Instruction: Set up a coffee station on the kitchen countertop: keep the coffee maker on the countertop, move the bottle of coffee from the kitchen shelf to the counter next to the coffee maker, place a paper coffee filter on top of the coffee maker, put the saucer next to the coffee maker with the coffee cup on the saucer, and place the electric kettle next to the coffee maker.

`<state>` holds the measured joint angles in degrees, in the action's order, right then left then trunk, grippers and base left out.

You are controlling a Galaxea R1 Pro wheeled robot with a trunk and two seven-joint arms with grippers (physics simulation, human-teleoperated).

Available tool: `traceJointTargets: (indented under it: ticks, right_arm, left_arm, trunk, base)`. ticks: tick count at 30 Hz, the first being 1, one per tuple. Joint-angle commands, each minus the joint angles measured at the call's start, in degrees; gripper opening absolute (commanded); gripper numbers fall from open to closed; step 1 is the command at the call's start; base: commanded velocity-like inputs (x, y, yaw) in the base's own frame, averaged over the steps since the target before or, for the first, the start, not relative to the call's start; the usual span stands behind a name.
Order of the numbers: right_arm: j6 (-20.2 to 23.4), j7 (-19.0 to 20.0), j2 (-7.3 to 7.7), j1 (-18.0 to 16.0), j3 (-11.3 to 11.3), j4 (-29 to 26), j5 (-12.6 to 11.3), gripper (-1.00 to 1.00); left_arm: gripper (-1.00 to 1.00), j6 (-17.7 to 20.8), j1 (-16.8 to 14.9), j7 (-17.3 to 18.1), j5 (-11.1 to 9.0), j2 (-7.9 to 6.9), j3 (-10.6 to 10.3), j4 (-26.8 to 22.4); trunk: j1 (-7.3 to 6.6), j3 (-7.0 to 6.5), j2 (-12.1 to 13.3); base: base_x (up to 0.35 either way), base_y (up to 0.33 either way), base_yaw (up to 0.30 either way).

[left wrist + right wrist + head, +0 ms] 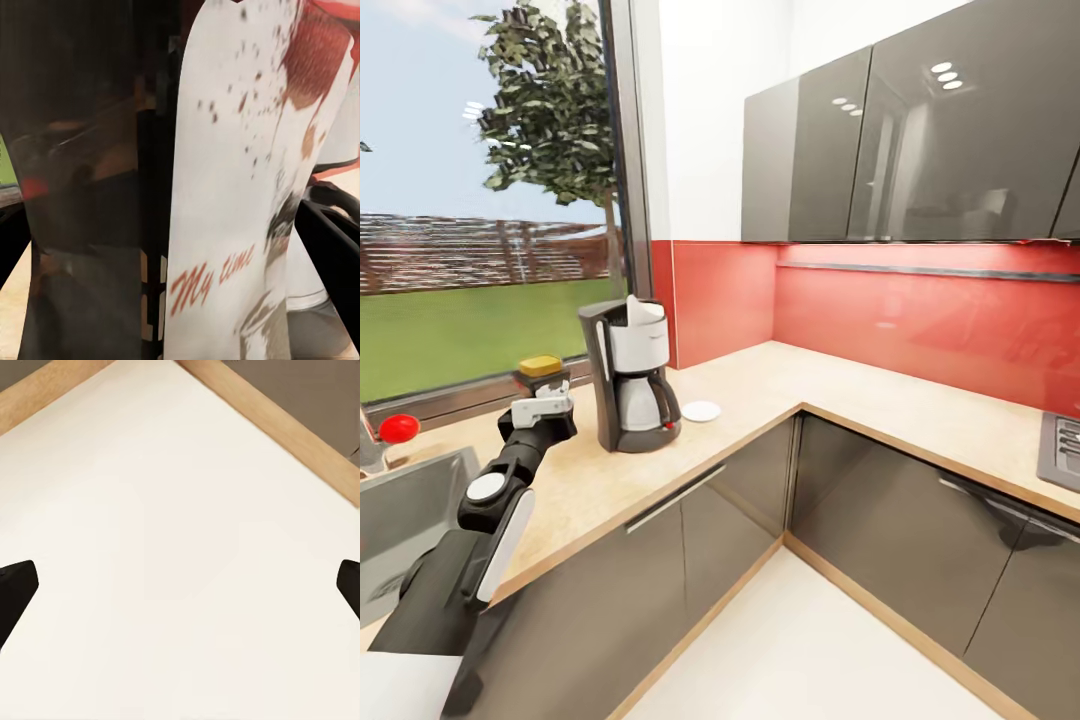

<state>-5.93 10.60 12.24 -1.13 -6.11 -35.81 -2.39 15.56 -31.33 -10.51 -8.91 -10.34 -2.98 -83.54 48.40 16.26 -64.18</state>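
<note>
Presently the left tool [543, 392] is seen at the back of the counter [760, 385] by the window, clamped on the bottle of coffee [540, 366], whose mustard-yellow top shows above it. The step in hand is judged to be the setting down of that bottle beside the coffee maker [630, 375], which stands just to its right. For this to be done well, the bottle should be lowered upright onto bare counter close to the machine without its black body being nudged, and released only once the base rests flat. A paper coffee filter [645, 311] already sits on top of the machine, and the saucer [701, 411] lies just beside it on the far side; that side should be left free for the cup.

The bottle's label [225, 225], white with red lettering, is shown close up in the left wrist view, a detail lost in the head view. The right tool [180, 585] is shown spread apart over pale floor [180, 510].
</note>
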Motion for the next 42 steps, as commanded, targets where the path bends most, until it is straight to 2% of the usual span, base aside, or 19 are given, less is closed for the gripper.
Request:
traceJointTargets:
  ticks: [1,19,26,35,42]
  right_arm:
    - [-0.13,0.47,-0.02,-0.05,-0.22,0.04,-0.25,1.00]
    - [-0.13,0.47,-0.02,-0.06,-0.22,0.11,-0.25,1.00]
    - [-0.13,0.47,-0.02,-0.07,-0.22,0.12,-0.25,1.00]
    - [-0.13,0.47,-0.02,-0.03,-0.22,0.04,-0.25,1.00]
    - [-0.13,0.47,-0.02,-0.05,-0.22,0.06,-0.25,1.00]
  left_arm:
    - [-1.00,0.20,-0.05,-0.55,-0.58,-0.09,-0.19,0.10]
    - [-1.00,0.15,-0.05,-0.73,-0.51,-0.10,-0.02,0.80]
    - [-1.00,0.17,-0.05,-0.74,-0.58,-0.06,-0.01,0.83]
    - [-1.00,0.17,-0.05,-0.74,-0.58,-0.08,-0.01,0.79]
    - [-1.00,0.17,-0.05,-0.74,-0.58,-0.07,-0.01,0.76]
  trunk:
    - [0.01,0.07,-0.05]
    - [0.01,0.07,-0.05]
    - [0.01,0.07,-0.05]
    - [0.01,0.07,-0.05]
    - [0.01,0.07,-0.05]
  base:
    - [0.081,0.000,0.000]
    - [0.049,0.000,0.002]
    - [0.000,0.000,0.235]
    - [0.000,-0.034,0.053]
    - [0.000,-0.026,0.229]
